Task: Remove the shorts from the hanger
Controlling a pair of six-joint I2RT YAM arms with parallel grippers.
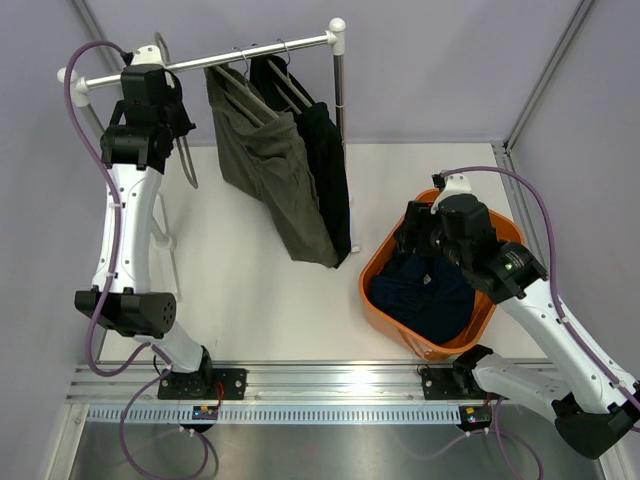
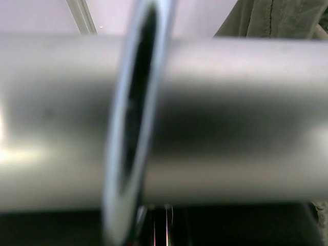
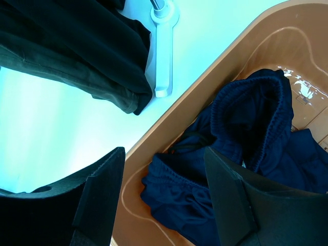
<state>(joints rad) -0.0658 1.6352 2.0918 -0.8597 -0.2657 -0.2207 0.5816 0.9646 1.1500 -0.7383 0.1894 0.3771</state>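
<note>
The olive-grey shorts and the black shorts hang on hangers from the silver rail. The navy blue shorts lie crumpled in the orange basket, and also show in the right wrist view. My left gripper is up at the rail's left end, by a bare hanger whose hook loops over the blurred rail. Its fingers are hidden. My right gripper is open and empty above the basket's left rim.
The rack's upright post and white foot stand just left of the basket. The hems of the black shorts and olive-grey shorts hang near the foot. Grey walls enclose the white table.
</note>
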